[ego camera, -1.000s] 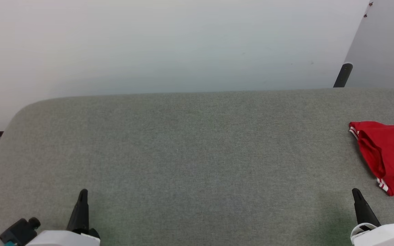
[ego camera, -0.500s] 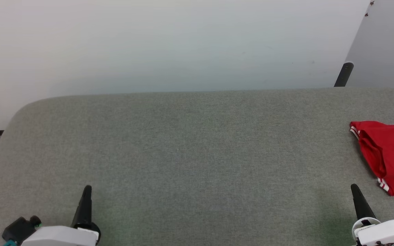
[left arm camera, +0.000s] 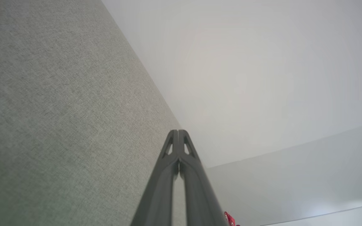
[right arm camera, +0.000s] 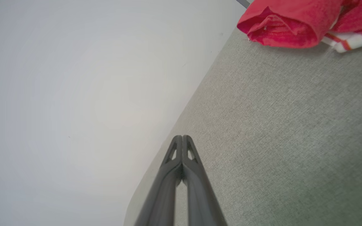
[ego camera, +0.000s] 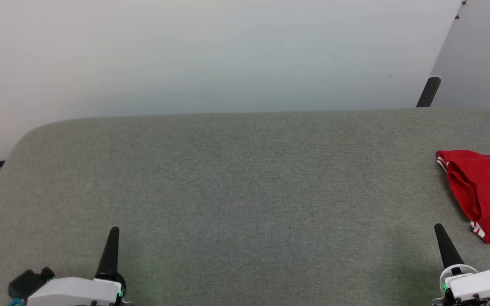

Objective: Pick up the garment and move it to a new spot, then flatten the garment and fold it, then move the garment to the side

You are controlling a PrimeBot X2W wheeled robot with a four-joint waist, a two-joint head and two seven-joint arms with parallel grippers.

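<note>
Two grippers: left gripper [ego camera: 113, 233] and right gripper [ego camera: 440, 229] hover low over the near part of the grey counter [ego camera: 245, 178], well apart from each other.
Fingers: both pairs are pressed together with tips meeting and nothing between them, as the wrist views show.
Garment [ego camera: 483, 191]: red with striped trim, lying in a compact folded bundle at the counter's right side, near the right gripper but not touching it.
Step in hand: judged to be the close of the task, with the garment set aside.
Doing it well: keep the right fingers clear of the striped trim. Draw both arms straight back so that no tip snags the cloth and undoes the fold.
</note>
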